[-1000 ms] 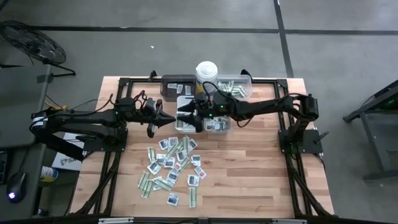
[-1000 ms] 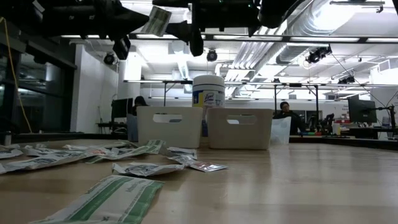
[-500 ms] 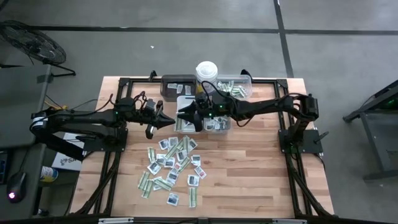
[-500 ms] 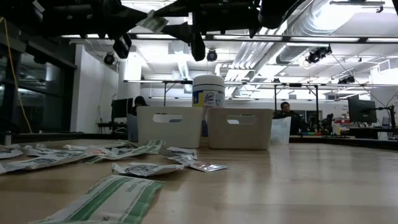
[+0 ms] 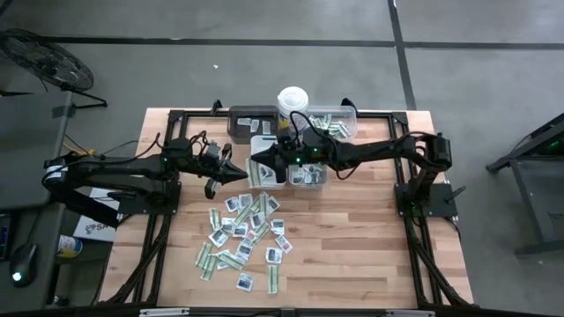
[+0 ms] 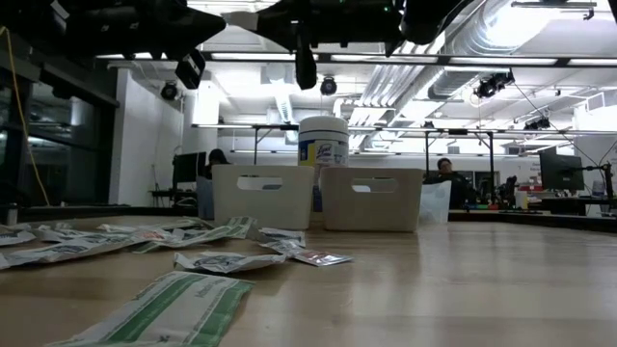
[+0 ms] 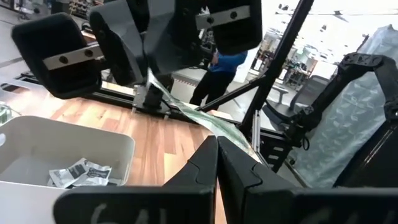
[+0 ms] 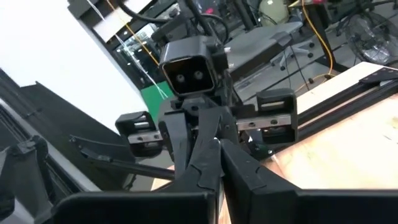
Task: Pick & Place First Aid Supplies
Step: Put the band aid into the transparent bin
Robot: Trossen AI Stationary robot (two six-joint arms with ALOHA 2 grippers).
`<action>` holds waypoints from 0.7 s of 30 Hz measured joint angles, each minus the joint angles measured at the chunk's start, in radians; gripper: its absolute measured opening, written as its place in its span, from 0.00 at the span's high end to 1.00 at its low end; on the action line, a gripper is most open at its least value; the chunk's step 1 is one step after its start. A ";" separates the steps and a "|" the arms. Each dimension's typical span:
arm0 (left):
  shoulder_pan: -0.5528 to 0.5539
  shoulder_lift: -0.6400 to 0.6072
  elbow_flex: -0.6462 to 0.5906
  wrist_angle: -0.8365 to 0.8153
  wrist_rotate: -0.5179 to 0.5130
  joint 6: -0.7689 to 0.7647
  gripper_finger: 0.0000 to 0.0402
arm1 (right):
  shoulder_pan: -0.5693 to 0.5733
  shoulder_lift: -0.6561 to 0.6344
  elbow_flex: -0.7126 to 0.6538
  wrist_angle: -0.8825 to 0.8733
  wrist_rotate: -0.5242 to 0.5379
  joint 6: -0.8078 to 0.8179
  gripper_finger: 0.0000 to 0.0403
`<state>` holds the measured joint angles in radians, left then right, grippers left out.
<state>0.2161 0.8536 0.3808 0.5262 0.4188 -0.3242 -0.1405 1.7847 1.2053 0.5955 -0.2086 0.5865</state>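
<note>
A narrow pale-green-and-white strip hangs in the air between my two grippers, above the table's far middle. My left gripper comes from the table's left and is shut on one end. My right gripper comes from the right, faces it tip to tip, and is shut on the other end. Many more first aid supplies lie flat in a loose pile on the wood nearer the front edge. My left gripper pinches the strip's near end between its two fingers, reaching level from the table's left, along the strip. The strip is lifted clear of the table. My right gripper pinches the strip's other end between its two fingers, level from the table's right. The strip spans the short gap between the two grippers.
Two white trays stand below and behind the grippers, both with packets in them. A tall white canister, a dark tray and a clear tray stand at the far edge. Bare wood lies to the right.
My right gripper has shut on the strip's free end, which my left gripper held out to it. It has otherwise hardly moved. In the low view the strip has gone from tilted down to nearly level.
</note>
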 joint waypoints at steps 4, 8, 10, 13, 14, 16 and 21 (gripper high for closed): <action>0.000 0.000 0.000 -0.006 0.015 0.006 1.00 | 0.005 0.000 0.000 0.000 0.031 0.016 1.00; 0.000 0.000 0.000 -0.006 0.031 0.008 1.00 | 0.008 0.000 0.000 0.000 0.049 0.005 1.00; 0.000 0.000 0.000 -0.012 0.036 0.014 1.00 | 0.008 0.000 0.000 0.000 0.084 -0.001 1.00; 0.000 0.000 -0.001 -0.044 0.036 0.033 1.00 | 0.002 0.000 0.000 -0.001 0.140 -0.002 1.00; 0.000 0.000 -0.001 -0.054 0.036 0.044 1.00 | -0.003 0.000 0.000 -0.001 0.160 -0.001 1.00; 0.000 0.000 -0.001 -0.076 0.043 0.065 1.00 | -0.012 -0.012 0.000 -0.036 0.205 -0.003 1.00; 0.000 -0.016 -0.001 -0.120 0.046 0.076 1.00 | -0.036 -0.102 0.000 -0.215 0.355 -0.042 1.00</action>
<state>0.2165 0.8372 0.3798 0.4058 0.4644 -0.2484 -0.1766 1.6826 1.2049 0.3803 0.1468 0.5450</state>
